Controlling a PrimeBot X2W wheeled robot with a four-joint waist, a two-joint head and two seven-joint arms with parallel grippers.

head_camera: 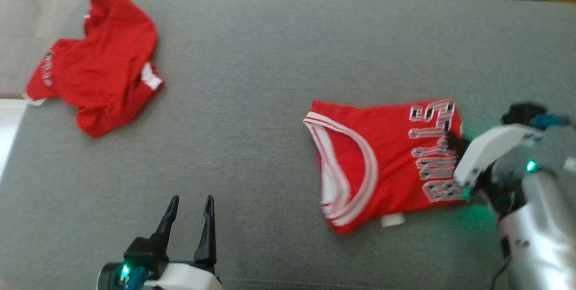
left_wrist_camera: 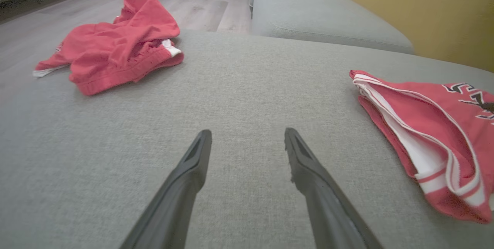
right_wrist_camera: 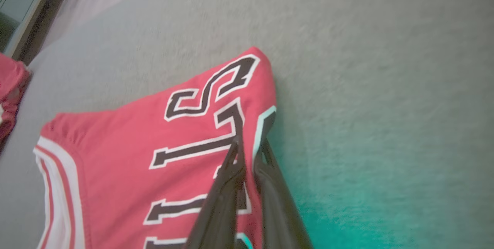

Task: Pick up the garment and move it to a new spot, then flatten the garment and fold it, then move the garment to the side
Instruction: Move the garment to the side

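At right edge of folded jersey (head_camera: 382, 159), pinched tight by right gripper (right_wrist_camera: 249, 152); left gripper (head_camera: 190, 209) splayed, empty. Soft, light, floppy: probably sags open from one-point hold, better gripped at two edges.

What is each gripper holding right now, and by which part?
The right gripper pinches the red jersey at its lettered edge. The left gripper is open, holding nothing.

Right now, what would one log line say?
right jaws: shut on folded jersey edge | left jaws: open, idle | crumpled garment: apart, untouched
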